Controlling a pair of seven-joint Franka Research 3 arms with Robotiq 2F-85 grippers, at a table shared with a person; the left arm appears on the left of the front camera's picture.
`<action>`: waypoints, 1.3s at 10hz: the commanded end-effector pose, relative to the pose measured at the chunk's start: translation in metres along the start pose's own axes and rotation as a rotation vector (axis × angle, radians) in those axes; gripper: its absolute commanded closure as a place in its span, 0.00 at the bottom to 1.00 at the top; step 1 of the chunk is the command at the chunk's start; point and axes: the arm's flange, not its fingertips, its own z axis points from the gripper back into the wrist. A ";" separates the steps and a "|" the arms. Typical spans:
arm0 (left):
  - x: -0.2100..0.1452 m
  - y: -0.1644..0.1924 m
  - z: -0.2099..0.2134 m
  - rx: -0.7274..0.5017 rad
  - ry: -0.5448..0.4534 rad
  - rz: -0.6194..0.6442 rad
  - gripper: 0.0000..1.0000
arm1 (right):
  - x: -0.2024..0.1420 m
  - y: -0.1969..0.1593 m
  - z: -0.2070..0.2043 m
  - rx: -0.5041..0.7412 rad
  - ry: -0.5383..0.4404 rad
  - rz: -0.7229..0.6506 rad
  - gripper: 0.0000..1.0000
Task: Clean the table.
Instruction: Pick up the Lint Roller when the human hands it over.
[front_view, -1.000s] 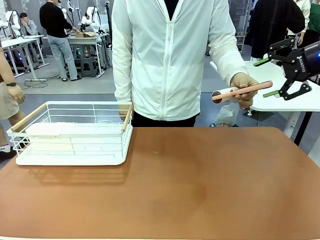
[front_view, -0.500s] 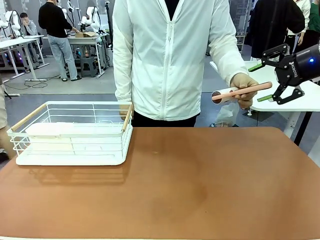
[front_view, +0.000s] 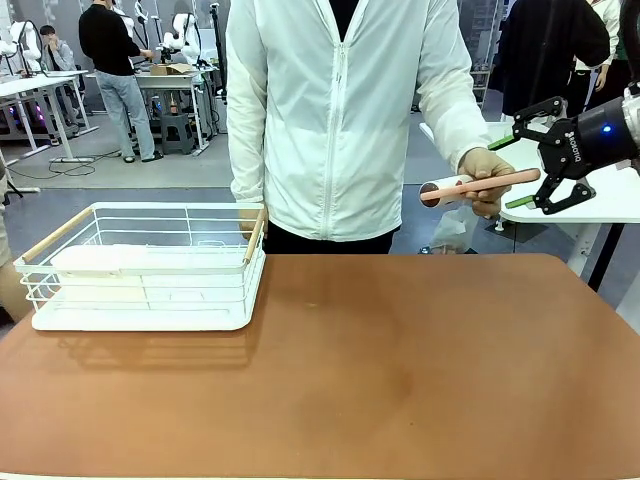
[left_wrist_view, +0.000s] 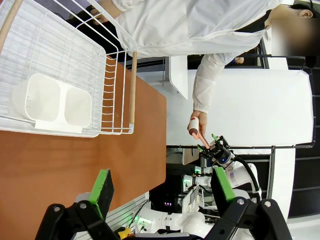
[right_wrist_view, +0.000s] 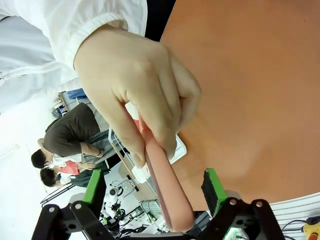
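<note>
Basket first: white wire basket (front_view: 150, 290) sits on the far left of the table (front_view: 400, 380), wooden handles up, with a white divided tray (front_view: 120, 258) lying inside it. My left gripper (left_wrist_view: 162, 182) hangs above the near left part of that reddish-brown top, jaws apart, nothing between the green pads.

Moving right, the big table runs from the near edge out to the person in the white jacket standing at its far side. The top looks bare from the basket rightward, so I judge that no wiping has started.

Now the action, far right and up off the table: the person's hand (front_view: 487, 175) holds out what looks like a lint roller (front_view: 445, 189), white roll pointing left, pink handle (front_view: 520, 177) pointing right, straight at me. My right gripper (front_view: 505, 173) is wide open and straddles the free end of that handle, one pad on each side, with a gap showing on both sides and no grip made.

So the step in hand is the handover of the cleaning tool. Next I need to close squarely on the handle, clear of the person's fingers just beside my pads, hold until the hand lets go, then carry the roll down onto the table.
</note>
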 end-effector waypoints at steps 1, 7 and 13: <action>0.000 -0.001 0.002 -0.023 0.001 -0.006 0.00 | 0.000 0.001 -0.009 0.036 -0.015 0.018 0.00; 0.000 -0.001 0.002 -0.023 0.001 -0.006 0.00 | 0.004 0.001 -0.008 0.057 -0.008 0.041 1.00; 0.000 -0.001 0.002 -0.023 0.001 -0.006 0.00 | 0.004 0.001 -0.005 0.055 0.003 0.043 1.00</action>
